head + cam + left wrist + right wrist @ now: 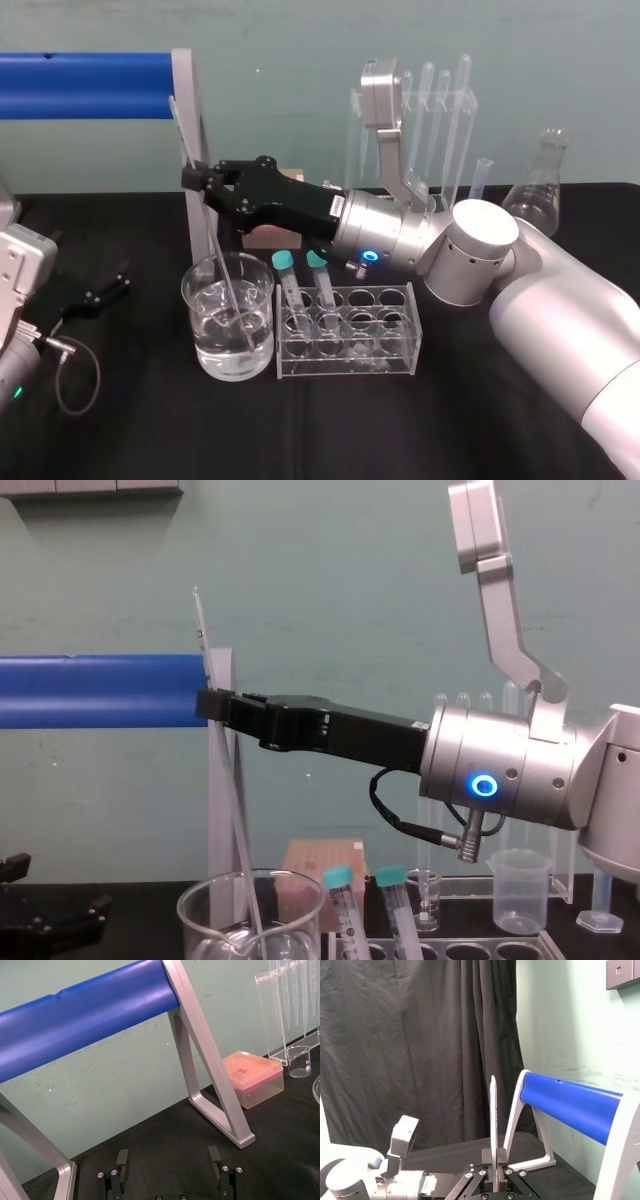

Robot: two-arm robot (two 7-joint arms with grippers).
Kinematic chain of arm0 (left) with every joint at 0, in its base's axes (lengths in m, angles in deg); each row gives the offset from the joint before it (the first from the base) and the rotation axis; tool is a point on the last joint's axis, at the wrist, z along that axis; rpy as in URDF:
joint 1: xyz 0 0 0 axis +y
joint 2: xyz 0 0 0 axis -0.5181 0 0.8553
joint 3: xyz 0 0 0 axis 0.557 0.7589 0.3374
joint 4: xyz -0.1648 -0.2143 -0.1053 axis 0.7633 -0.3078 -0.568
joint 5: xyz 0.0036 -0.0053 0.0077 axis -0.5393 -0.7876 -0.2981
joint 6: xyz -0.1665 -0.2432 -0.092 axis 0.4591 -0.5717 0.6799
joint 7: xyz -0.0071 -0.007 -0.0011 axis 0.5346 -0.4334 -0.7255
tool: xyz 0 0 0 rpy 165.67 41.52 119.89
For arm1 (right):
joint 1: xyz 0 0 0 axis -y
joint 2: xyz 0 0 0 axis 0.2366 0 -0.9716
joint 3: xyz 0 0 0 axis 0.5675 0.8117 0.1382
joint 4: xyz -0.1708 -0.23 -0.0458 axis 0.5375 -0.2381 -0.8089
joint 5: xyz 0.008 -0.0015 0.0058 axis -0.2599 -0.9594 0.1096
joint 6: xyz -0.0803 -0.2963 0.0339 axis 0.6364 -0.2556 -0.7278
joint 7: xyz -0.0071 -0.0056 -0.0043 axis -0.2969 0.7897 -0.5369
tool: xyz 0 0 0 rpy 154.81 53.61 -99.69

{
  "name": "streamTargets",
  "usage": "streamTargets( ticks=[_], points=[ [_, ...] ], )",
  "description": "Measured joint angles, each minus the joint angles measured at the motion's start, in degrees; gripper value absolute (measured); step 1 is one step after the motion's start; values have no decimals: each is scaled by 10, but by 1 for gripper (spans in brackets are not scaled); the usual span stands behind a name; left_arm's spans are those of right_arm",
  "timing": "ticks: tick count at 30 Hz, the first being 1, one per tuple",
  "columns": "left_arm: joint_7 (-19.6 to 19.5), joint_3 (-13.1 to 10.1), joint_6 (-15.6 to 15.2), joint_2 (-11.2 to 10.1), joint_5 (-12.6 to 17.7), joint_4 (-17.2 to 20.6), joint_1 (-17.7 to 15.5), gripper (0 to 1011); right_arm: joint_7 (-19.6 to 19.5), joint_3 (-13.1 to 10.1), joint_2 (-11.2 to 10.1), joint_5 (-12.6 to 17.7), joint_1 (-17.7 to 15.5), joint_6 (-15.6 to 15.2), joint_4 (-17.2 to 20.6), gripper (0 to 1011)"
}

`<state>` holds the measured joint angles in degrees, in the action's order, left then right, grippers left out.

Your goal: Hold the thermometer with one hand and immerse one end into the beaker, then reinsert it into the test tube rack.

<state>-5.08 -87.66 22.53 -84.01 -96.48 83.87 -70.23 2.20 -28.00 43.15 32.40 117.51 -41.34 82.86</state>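
Thermometer [220,250], the long thin clear glass rod, is clamped in the closed fingers of the right end effector [192,178], a long black gripper on a fat silver wrist with a glowing blue ring. It is gripped in its upper part, so the lower length hangs free. Its lower end stands in the water [235,352] of the wide clear glass beaker [197,300], and its top leans toward 11 o'clock. On the black table [120,420], the beaker sits just beside the low clear test tube rack [395,345], at its 9 o'clock, so reinsertion looks like a short carry. The right arm [560,300] reaches in from 3 o'clock, roughly level, above the rack. The left end effector [170,1162], jaws wide, is parked at the beaker's 9 o'clock.
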Motion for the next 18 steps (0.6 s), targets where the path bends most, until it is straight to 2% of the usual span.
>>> streamTargets(
  ticks=[18],
  points=[
    [0, 0, 0, 0, 0, 0, 0, 1008, -1, -7, 1, -9, -6, 0, 2, 53]
  ],
)
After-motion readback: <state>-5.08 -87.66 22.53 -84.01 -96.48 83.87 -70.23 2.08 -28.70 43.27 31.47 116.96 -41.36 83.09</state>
